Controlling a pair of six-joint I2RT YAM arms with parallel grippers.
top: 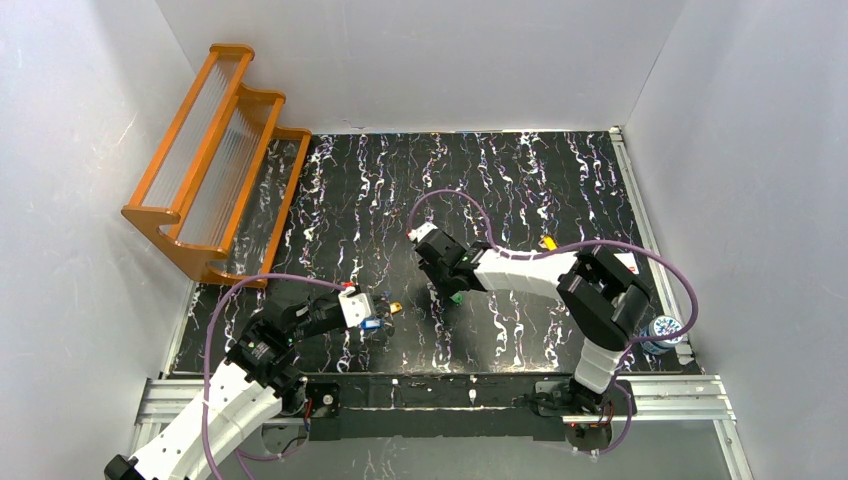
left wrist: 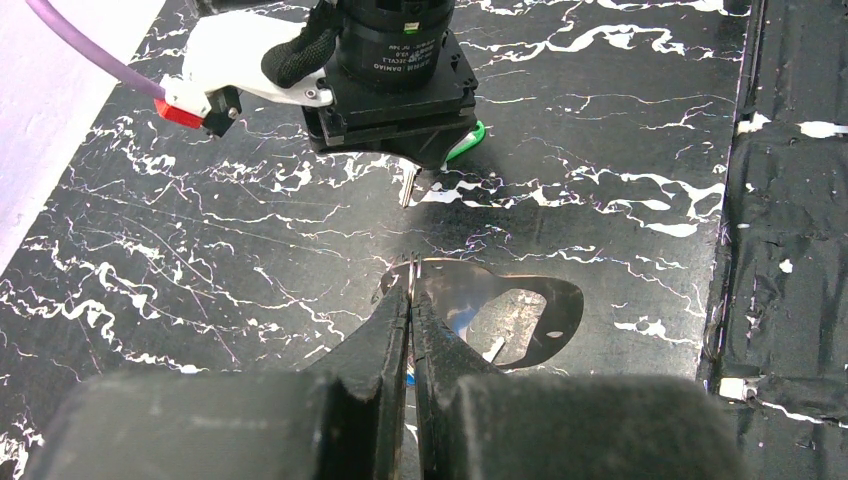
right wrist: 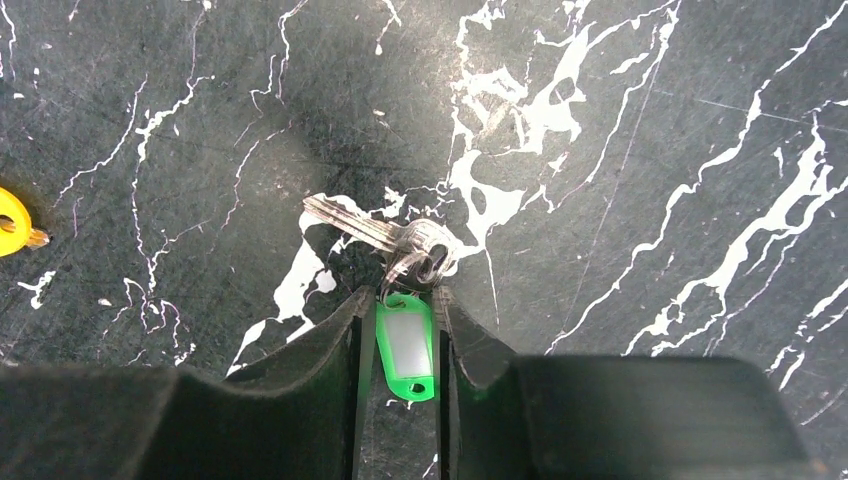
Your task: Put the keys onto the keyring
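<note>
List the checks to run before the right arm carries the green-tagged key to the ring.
1. Left gripper shut on the thin ring of the silver flat oval keyring: ok.
2. Green plastic-tagged metal key sits inside the right gripper: ok.
3. Right grip firm on the tag: cannot tell.
4. Key lined up with the ring: not ok, they are apart.
5. Yellow plastic-tagged key lies apart from both grippers: ok.

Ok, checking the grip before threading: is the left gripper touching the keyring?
Touching. Left wrist view: the left gripper is shut on the keyring, its thin ring pinched in the closed jaws.
</note>
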